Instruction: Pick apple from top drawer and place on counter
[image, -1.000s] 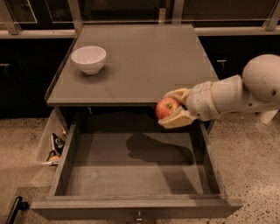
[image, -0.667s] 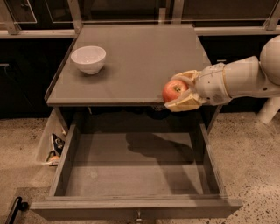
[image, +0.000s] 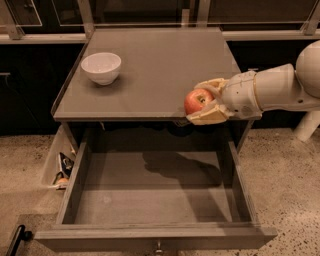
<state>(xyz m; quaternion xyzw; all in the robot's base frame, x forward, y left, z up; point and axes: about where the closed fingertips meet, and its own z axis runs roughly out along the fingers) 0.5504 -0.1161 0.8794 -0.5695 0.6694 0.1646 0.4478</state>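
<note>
My gripper (image: 202, 102) comes in from the right on a white arm and is shut on the apple (image: 197, 100), a small red apple with yellowish patches. It holds the apple above the front right edge of the grey counter (image: 155, 65). The top drawer (image: 155, 200) stands pulled fully open below, its flat grey bottom bare, with a small metal knob (image: 158, 247) at the front. The arm's shadow lies on the drawer bottom.
A white bowl (image: 101, 67) sits at the back left of the counter. A side pocket with small items (image: 62, 167) hangs on the cabinet's left. A dark handle (image: 15, 237) lies on the speckled floor at bottom left.
My gripper has lifted the apple up from over the drawer and moved it slightly right and back, to the level of the counter's front right edge.
</note>
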